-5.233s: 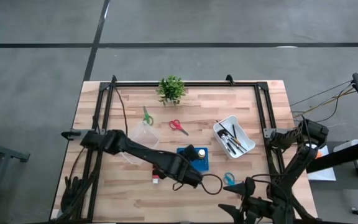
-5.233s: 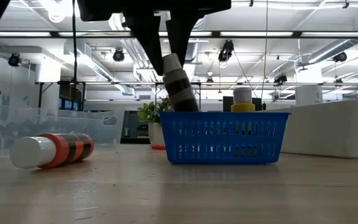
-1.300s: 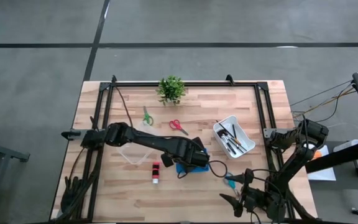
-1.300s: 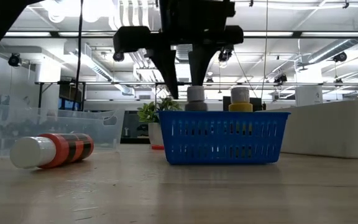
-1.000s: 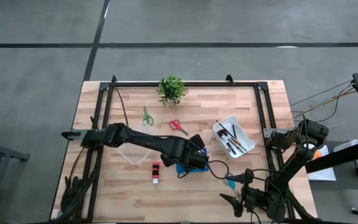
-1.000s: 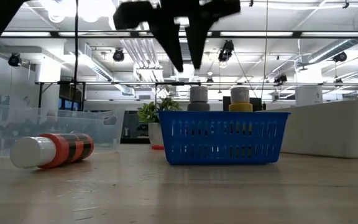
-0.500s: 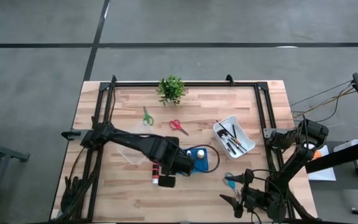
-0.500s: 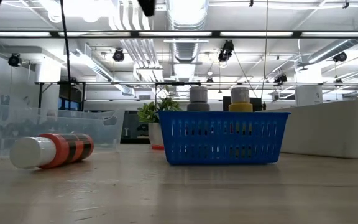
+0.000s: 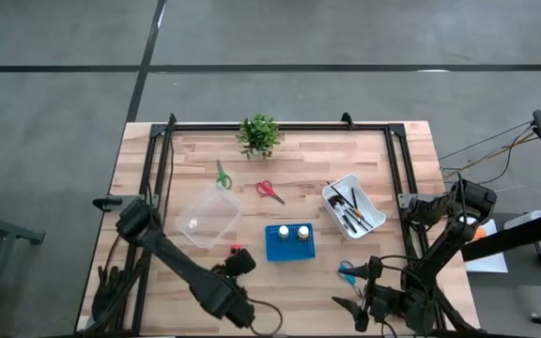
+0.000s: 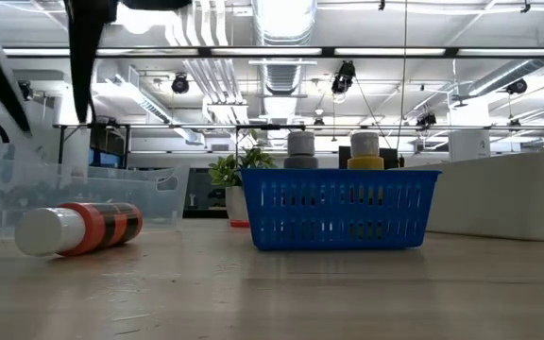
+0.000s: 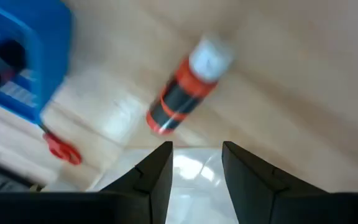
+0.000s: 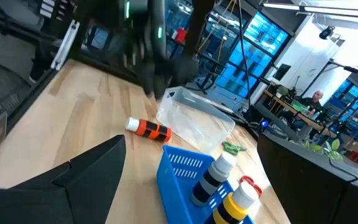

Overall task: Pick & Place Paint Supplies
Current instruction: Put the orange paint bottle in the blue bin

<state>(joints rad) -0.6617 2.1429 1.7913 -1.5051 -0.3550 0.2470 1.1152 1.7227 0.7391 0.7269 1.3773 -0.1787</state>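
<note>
A red paint bottle (image 11: pixel 185 87) with a white cap lies on its side on the table, left of the blue basket (image 9: pixel 290 251); the low view shows the bottle (image 10: pixel 78 229) too. My left gripper (image 11: pixel 196 148) hovers partly open above it, touching nothing, and shows in the high view (image 9: pixel 242 264) just near of the bottle. Two bottles (image 10: pixel 300 146) (image 10: pixel 366 151) stand upright in the basket. My right gripper (image 9: pixel 355 299) waits open at the near right edge.
A clear tub (image 9: pixel 205 218) sits left of the basket. Green scissors (image 9: pixel 222 176) and red scissors (image 9: pixel 270 191) lie toward the far side, blue scissors (image 9: pixel 346 272) near the right gripper. A white tray (image 9: pixel 369 201) holds brushes. A potted plant (image 9: pixel 258 134) stands at the far edge.
My left gripper has swung from above the blue basket toward the table's left and near edges and come down a little, ending over the red bottle. Its fingers are apart and now hold nothing. The dark bottle my left gripper held now stands in the basket; the red bottle has not moved.
</note>
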